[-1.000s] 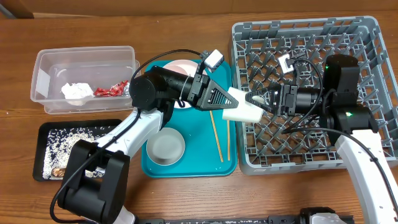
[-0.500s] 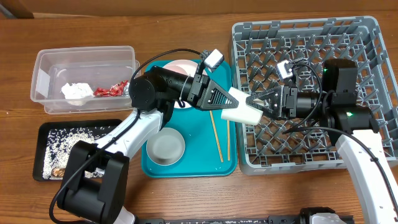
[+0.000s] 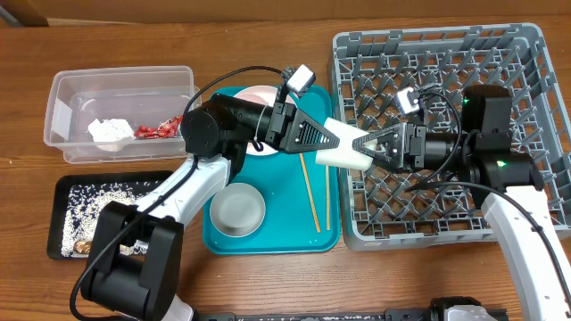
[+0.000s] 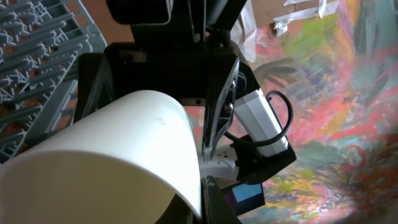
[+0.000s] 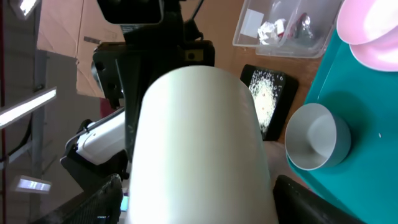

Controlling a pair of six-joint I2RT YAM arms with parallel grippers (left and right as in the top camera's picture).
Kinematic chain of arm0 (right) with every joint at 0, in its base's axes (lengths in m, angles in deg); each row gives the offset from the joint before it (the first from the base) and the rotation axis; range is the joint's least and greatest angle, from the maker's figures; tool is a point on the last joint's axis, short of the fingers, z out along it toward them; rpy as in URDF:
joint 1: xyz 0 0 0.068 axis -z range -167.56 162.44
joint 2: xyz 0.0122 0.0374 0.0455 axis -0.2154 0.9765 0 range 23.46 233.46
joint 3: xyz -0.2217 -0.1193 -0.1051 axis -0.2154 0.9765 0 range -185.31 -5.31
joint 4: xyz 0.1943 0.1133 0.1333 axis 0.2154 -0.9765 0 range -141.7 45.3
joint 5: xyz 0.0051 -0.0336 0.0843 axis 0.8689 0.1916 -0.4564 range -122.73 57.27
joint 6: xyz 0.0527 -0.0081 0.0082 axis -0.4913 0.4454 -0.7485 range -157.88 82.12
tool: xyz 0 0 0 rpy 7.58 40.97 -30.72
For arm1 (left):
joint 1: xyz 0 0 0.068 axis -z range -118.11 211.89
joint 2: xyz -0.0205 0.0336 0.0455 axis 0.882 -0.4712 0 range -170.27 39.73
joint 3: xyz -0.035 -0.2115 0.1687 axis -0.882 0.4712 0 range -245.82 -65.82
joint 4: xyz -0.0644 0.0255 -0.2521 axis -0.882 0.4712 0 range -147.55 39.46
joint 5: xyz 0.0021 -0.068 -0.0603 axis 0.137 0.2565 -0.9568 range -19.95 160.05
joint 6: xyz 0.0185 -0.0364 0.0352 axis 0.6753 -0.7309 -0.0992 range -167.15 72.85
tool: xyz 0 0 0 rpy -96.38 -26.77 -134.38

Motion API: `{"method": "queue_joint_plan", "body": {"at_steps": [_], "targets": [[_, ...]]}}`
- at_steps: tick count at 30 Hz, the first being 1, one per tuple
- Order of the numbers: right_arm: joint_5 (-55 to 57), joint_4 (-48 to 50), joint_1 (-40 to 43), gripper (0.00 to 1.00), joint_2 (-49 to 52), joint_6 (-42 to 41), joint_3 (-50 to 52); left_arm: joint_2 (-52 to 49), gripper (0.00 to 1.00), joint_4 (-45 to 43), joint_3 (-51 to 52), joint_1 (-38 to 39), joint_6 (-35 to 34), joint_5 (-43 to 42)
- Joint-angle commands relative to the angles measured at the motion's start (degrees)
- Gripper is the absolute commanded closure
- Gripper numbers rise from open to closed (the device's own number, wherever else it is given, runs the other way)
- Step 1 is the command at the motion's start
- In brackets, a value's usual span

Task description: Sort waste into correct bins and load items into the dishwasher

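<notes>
Two bins sit at my far left and need nothing from me now: the clear tub point(image 3: 120, 75) holds the napkin point(image 3: 110, 130) and red wrapper point(image 3: 159, 130), and the black tray point(image 3: 55, 218) holds the rice scraps point(image 3: 98, 207). Next comes the teal tray point(image 3: 285, 234), with a pink plate point(image 3: 254, 94), a bowl point(image 3: 237, 209) and chopsticks point(image 3: 310, 192) not yet loaded. Above its right edge my left jaws are clenched on the white cup point(image 3: 346, 153), which lies on its side in the air, just short of the dish rack point(image 3: 526, 53). My right jaws stand spread, one finger on either side of the cup's far end, gripping nothing. To hand over well, I judge the right jaws should close squarely across the cup's wall and hold firm before the left jaws let go; releasing early would likely drop it. After that it can go between the pegs.
</notes>
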Motion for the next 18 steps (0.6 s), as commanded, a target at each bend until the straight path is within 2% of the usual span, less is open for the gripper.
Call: {"method": "queue_joint_plan", "body": {"at_steps": [1,9,11,13,18], "targets": [[0.4,-0.4,-0.2,0.21,-0.6,-0.1,-0.9,1.0,0.96,-0.5,-0.6,-0.3,2.6,1.3],[0.5,0.9,-0.2,0.22,-0.6,-0.1,-0.9,1.0,0.96,-0.5,-0.6,-0.2,2.5,0.2],[0.5,1.8,-0.2,0.25,-0.6,-0.1,-0.9,1.0,0.96,-0.5,-0.6,-0.2,2.5,-0.1],[0.5,2.4,-0.2,0.33,-0.6,-0.1,-0.9,1.0,0.96,-0.5,-0.6,-0.2,2.5,-0.1],[0.5,2.3,-0.2,0.34,-0.6,-0.1,-0.9,1.0,0.96,-0.5,-0.6,-0.2,2.6,0.0]]}}
